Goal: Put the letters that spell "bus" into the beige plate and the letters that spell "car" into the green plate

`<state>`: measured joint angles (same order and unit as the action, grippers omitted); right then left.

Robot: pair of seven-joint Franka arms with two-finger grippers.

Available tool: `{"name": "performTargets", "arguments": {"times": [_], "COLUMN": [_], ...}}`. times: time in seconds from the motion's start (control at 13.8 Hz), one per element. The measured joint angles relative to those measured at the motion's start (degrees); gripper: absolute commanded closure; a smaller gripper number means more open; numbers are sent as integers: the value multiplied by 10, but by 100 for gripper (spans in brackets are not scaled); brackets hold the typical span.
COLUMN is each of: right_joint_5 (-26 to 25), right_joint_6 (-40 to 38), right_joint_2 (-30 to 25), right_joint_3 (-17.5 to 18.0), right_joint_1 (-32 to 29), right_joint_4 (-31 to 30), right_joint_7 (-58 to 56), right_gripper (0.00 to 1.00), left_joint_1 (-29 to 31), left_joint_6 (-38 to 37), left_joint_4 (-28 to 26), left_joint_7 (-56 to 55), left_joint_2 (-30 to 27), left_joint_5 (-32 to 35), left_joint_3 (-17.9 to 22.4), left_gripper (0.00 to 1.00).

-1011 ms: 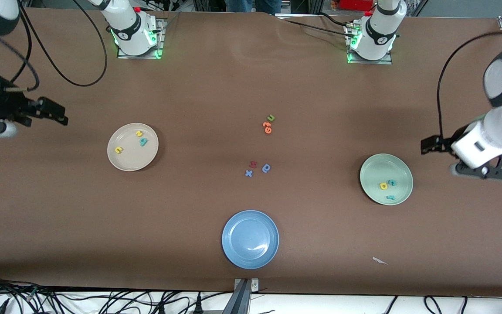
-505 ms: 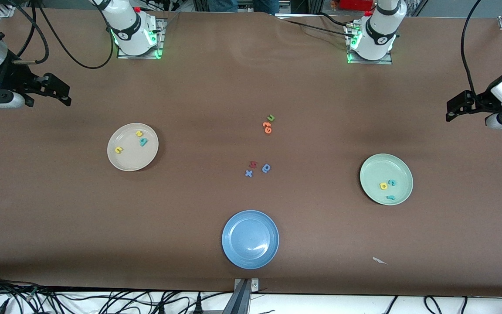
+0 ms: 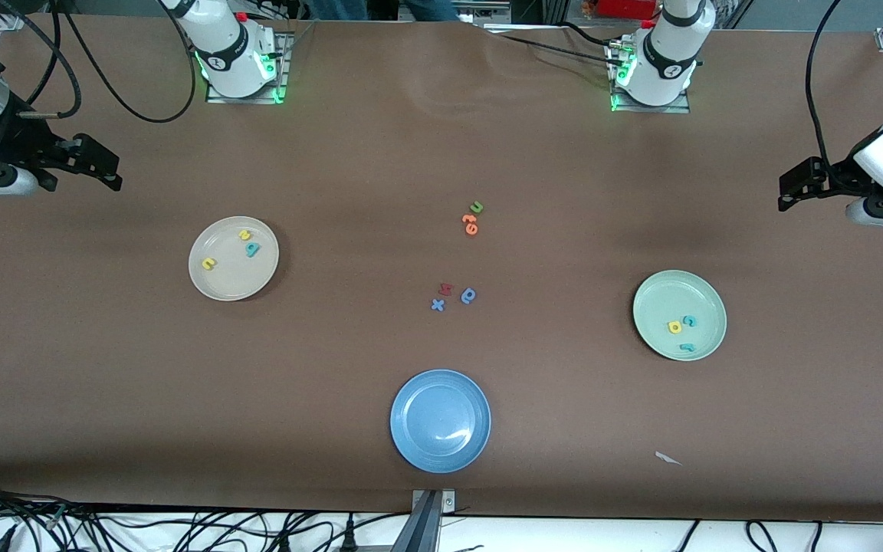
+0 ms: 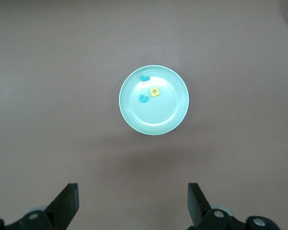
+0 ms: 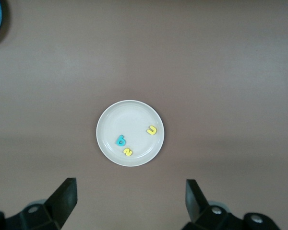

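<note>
Progress looks complete, as far as I can judge. Inside the beige plate (image 3: 215, 287), which sits toward my right arm's end of the table, lie the teal "b" (image 3: 253, 248), the yellow "s" (image 3: 244, 235) and the yellow "u" (image 3: 208, 264). My right wrist view looks straight down on that plate and shows the same three letters resting in it, none on the rim. Inside the green plate (image 3: 660, 295), toward my left arm's end of the table and a little nearer to the front camera than the beige one, lie the teal "c" (image 3: 690, 320), the yellow "a" (image 3: 674, 328) and the teal "r" (image 3: 687, 347), grouped close together. My left wrist view confirms all three in it.

My right gripper (image 3: 100, 170) hangs in the air over bare table at my right arm's end, its fingers spread apart and holding nothing. My left gripper (image 3: 798, 184) hangs over bare table at my left arm's end, fingers likewise spread and empty. Both arms wait well apart from the plates.

Letters not called for sit on the table between the two plates: a green "u" (image 3: 477, 207) touching an orange pair (image 3: 471, 224), and nearer to the front camera a red letter (image 3: 445, 289), a blue round letter (image 3: 469, 295) and a blue "x" (image 3: 438, 305). The blue plate (image 3: 411, 452), nearest to the front camera, holds nothing. I judge that nothing is left to move.
</note>
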<state>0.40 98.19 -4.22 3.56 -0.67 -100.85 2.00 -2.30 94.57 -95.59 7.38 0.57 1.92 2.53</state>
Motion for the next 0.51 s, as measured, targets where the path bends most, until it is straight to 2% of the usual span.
{"name": "performTargets", "arguments": {"times": [0.51], "right_joint_5": [0], "right_joint_6": [0], "right_joint_2": [11], "right_joint_3": [1], "right_joint_1": [0], "right_joint_4": [12], "right_joint_7": [0], "right_gripper": [0], "left_joint_1": [0], "left_joint_6": [0], "left_joint_4": [0], "left_joint_7": [0], "left_joint_2": [0], "left_joint_5": [0], "left_joint_3": [1], "left_gripper": [0]}}
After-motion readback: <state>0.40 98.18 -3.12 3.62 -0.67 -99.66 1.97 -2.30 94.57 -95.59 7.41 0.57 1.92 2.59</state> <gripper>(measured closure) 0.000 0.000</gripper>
